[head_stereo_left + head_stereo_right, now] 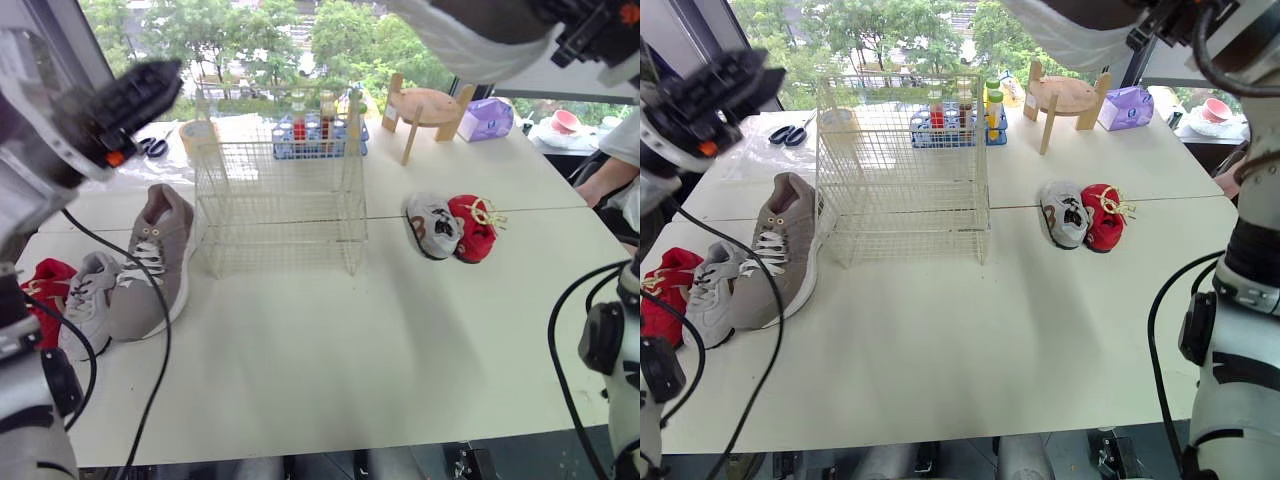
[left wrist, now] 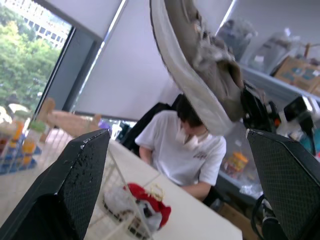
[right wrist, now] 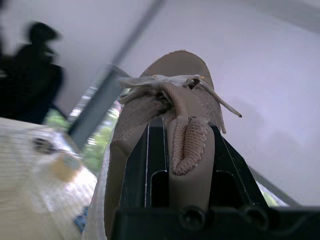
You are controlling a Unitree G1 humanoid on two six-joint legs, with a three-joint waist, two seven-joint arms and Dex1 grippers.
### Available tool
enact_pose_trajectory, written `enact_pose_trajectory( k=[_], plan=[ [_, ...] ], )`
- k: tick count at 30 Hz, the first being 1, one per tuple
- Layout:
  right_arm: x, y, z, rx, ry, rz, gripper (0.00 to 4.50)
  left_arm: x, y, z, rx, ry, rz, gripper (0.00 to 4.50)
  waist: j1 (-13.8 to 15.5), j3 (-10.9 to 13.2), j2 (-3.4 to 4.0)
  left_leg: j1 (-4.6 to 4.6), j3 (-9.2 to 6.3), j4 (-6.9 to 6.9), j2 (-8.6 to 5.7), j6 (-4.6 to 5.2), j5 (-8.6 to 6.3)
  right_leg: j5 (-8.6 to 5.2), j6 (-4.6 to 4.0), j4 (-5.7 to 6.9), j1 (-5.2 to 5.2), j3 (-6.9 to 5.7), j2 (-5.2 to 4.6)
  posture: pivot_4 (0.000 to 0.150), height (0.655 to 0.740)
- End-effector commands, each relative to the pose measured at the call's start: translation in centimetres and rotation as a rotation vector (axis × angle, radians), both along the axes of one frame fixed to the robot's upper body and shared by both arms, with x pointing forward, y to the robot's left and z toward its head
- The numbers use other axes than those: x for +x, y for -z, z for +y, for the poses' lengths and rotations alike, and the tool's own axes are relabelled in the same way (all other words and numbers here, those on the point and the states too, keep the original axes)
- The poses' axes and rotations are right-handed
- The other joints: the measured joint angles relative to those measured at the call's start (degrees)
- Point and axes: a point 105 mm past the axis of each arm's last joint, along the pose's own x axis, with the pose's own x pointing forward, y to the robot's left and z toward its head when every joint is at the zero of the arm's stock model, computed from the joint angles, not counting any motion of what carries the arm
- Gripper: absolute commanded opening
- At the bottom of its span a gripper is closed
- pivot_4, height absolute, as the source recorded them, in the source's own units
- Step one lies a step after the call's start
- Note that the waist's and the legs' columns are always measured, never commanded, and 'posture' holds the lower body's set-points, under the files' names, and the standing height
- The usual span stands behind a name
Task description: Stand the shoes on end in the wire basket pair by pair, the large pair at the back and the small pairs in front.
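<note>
Large shoe (image 1: 470,42) in right gripper (image 3: 185,134) lies crosswise, toe toward robot's left.

No text, brand, number or sign can be read anywhere; the small dark print on the chest of the person's white T-shirt (image 2: 199,155) is too blurred to make out; the pale labels on the brown cardboard boxes (image 2: 295,71) on the shelf are likewise illegible; the labels on the coloured bottles (image 1: 299,118) in the blue rack on the white table (image 1: 400,330) are too small to read; the large grey-brown lace-up shoe (image 3: 134,111) clamped in the right end effector (image 3: 182,136) shows no legible brand mark.
</note>
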Motion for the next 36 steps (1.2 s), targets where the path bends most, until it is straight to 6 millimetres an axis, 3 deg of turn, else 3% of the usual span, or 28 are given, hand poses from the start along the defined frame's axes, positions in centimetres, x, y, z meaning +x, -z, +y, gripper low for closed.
enact_pose_trajectory(
  k=[1,10,17,20,25,27,30,32,33,36],
  plan=[
    [-0.9,-0.5,1.1,-0.131,-0.066,-0.073,0.2,-0.2,-1.9,0.9,0.002,0.017,-0.041,4.5,0.2,0.0,-0.02,0.0,0.0,0.03,0.0,0.0,0.0,0.0,0.0,0.01,0.0,0.01,-0.01,0.15,0.74],
    [-2.3,0.9,5.3,-0.283,-0.279,-0.092,0.2,1.4,-2.9,0.5,0.104,0.07,-0.025,4.5,0.3,0.1,-0.15,-0.1,0.0,0.06,-0.02,-0.07,0.03,0.01,0.01,0.12,-0.1,0.01,-0.04,0.15,0.74],
    [-3.1,1.3,6.4,-0.296,-0.325,-0.096,0.2,2.6,-2.8,-0.6,0.158,0.124,-0.035,4.5,0.3,0.1,-0.19,-0.13,0.03,0.07,-0.03,-0.14,0.08,-0.01,0.03,0.5,-0.25,0.02,-0.03,0.15,0.74],
    [-3.0,1.6,6.3,-0.296,-0.32,-0.09,0.2,2.5,-2.7,-0.8,0.166,0.164,-0.03,3.69,0.2,0.1,-0.19,-0.13,0.03,0.07,-0.02,-0.14,0.08,-0.02,0.03,0.53,-0.28,0.03,-0.03,0.15,0.74],
    [-2.8,2.3,6.2,-0.294,-0.309,-0.067,0.2,2.0,-3.1,-1.5,0.159,0.204,-0.039,1.26,0.2,0.1,-0.23,-0.19,0.05,0.07,0.0,-0.14,0.08,-0.02,0.04,0.58,-0.4,0.07,-0.03,0.15,0.74],
    [-2.6,2.6,6.2,-0.28,-0.308,-0.035,0.2,2.0,-3.4,-1.4,0.14,0.18,-0.044,0.57,0.2,0.1,-0.23,-0.21,0.05,0.07,0.01,-0.14,0.08,-0.02,0.04,0.6,-0.42,0.07,-0.03,0.15,0.74],
    [-2.0,2.7,5.7,-0.193,-0.321,0.053,1.51,1.5,-3.5,-1.1,0.098,0.17,-0.053,0.55,0.2,0.2,-0.24,-0.23,0.05,0.09,0.02,-0.14,0.08,-0.02,0.04,0.61,-0.45,0.09,-0.05,0.15,0.74],
    [-0.8,1.3,3.8,0.028,-0.337,0.133,2.51,1.3,-3.4,-0.4,0.026,0.122,-0.07,0.55,0.3,0.2,-0.25,-0.23,0.05,0.09,0.02,-0.15,0.08,-0.02,0.04,0.63,-0.47,0.1,-0.07,0.15,0.74],
    [-0.1,0.8,2.6,0.148,-0.338,0.169,3.23,1.1,-3.5,0.0,-0.022,0.09,-0.085,0.55,0.3,0.1,-0.27,-0.23,0.03,0.09,0.03,-0.17,0.1,-0.01,0.03,0.66,-0.47,0.1,-0.12,0.15,0.74],
    [1.4,0.2,-0.7,0.446,-0.347,0.248,4.48,0.2,-3.4,0.9,-0.169,0.007,-0.126,0.55,0.5,0.1,-0.33,-0.22,0.0,0.11,0.0,-0.25,0.14,0.01,0.03,0.64,-0.49,0.09,-0.3,0.15,0.74]
  ],
)
